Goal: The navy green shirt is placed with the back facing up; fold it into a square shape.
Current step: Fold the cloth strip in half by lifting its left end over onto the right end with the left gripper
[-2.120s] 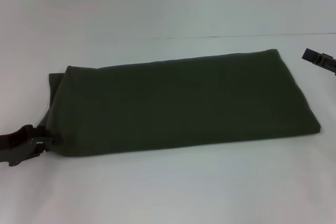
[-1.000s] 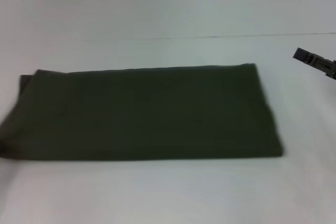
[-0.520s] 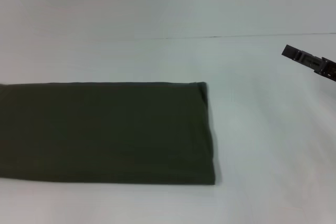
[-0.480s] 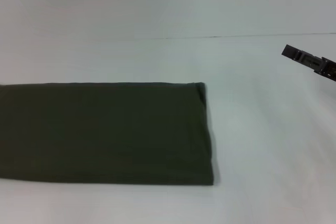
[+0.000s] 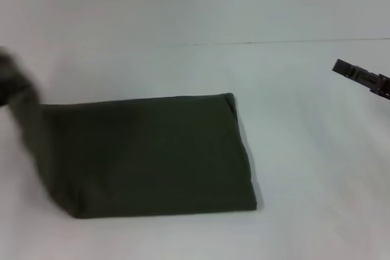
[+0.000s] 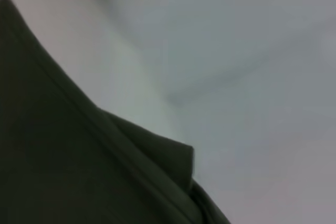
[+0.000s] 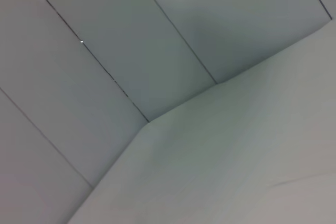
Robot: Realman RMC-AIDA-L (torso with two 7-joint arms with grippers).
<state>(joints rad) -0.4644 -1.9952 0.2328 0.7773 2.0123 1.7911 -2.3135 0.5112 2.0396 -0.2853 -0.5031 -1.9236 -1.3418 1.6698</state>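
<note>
While the dark olive-green knit shirt lies as a folded band on the white table, its left end rises toward a dark blur at the picture's edge, probably the left gripper, grip unreadable. That end should land square on the right edge. The right gripper hangs well apart, fingers unreadable.
</note>
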